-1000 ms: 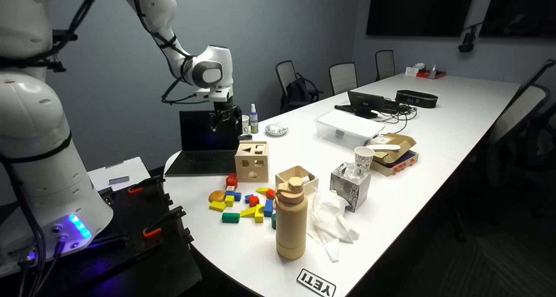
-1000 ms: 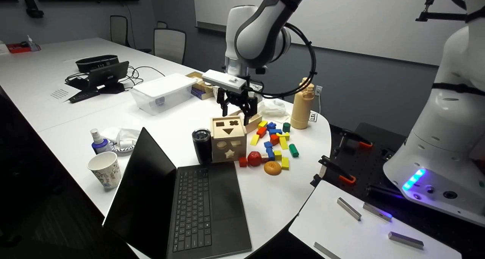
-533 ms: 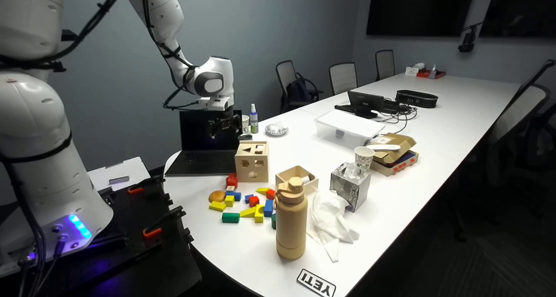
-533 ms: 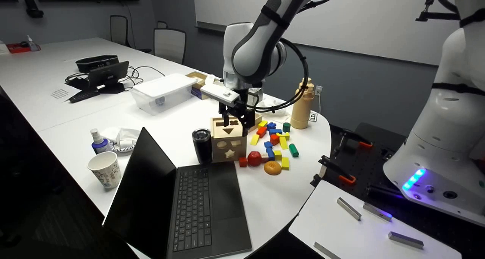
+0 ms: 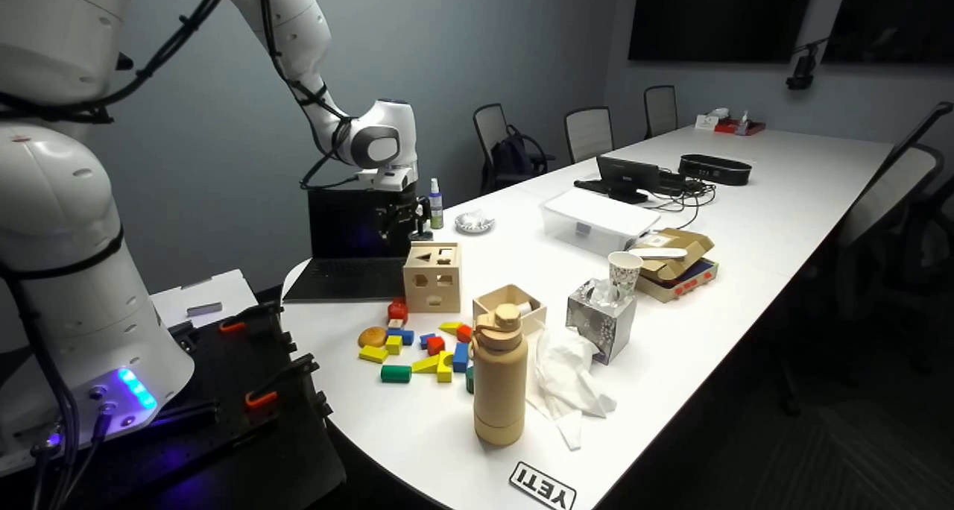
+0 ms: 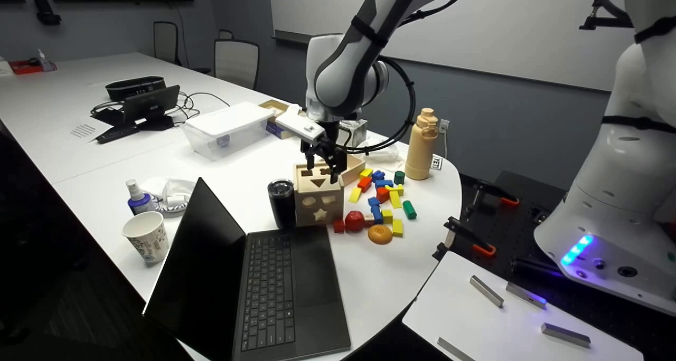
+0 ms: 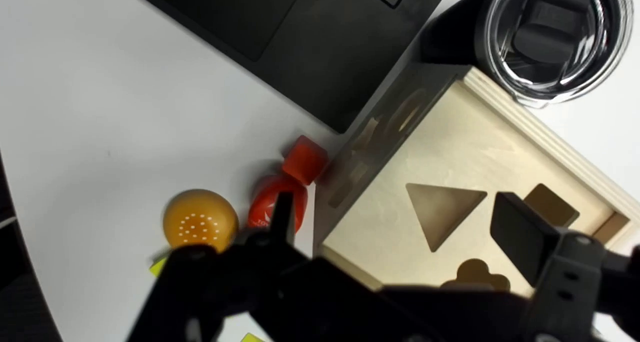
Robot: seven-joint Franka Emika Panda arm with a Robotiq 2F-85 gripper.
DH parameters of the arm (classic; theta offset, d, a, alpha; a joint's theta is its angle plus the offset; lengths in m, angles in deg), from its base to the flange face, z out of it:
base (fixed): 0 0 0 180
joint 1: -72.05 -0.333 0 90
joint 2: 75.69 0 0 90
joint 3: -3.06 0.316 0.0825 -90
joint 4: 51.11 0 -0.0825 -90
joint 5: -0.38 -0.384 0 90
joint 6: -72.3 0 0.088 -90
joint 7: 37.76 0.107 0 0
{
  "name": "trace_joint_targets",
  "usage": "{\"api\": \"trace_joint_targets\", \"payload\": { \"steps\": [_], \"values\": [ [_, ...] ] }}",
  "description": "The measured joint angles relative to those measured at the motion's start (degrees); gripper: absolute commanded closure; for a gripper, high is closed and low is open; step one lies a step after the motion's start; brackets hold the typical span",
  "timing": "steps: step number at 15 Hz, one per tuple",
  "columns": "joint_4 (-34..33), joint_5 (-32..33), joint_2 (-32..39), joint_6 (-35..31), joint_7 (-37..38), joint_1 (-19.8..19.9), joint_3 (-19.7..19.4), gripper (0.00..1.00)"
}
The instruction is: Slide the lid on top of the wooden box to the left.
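Observation:
The wooden box (image 5: pixel 432 288) is a pale cube with cut-out shapes, standing on the table beside the laptop in both exterior views; its dark side (image 6: pixel 304 217) faces the laptop in an exterior view. The lid (image 7: pixel 450 147) is a pale flat panel with triangle, square and clover cut-outs, lying within the box's top rim; a narrow gap shows at one end in the wrist view. My gripper (image 7: pixel 395 209) is open and empty above the lid, one finger over it, the other past the box's edge over a red toy. It also shows above the box in both exterior views (image 6: pixel 322 169) (image 5: pixel 406 225).
A black tumbler (image 7: pixel 550 37) stands against the box. A laptop (image 6: pixel 296 292) lies open beside it. A red toy (image 7: pixel 267 207), red block (image 7: pixel 305 159) and orange bun (image 7: pixel 200 219) sit close by. Several colored blocks, an open wooden tray (image 5: pixel 496 301) and a tan bottle (image 5: pixel 499 391) are nearby.
My gripper has come down toward the box and shifted sideways, now above the lid. It stays open. The box and lid have not visibly moved.

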Motion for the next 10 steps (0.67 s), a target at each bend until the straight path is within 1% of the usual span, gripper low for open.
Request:
{"api": "trace_joint_targets", "payload": {
  "steps": [7, 10],
  "values": [
    [-0.93, 0.05, 3.67, 0.01, 0.77, -0.68, -1.57, 0.00],
    [-2.26, 0.96, 5.12, 0.01, 1.14, -1.84, -2.67, 0.00]
  ]
}}
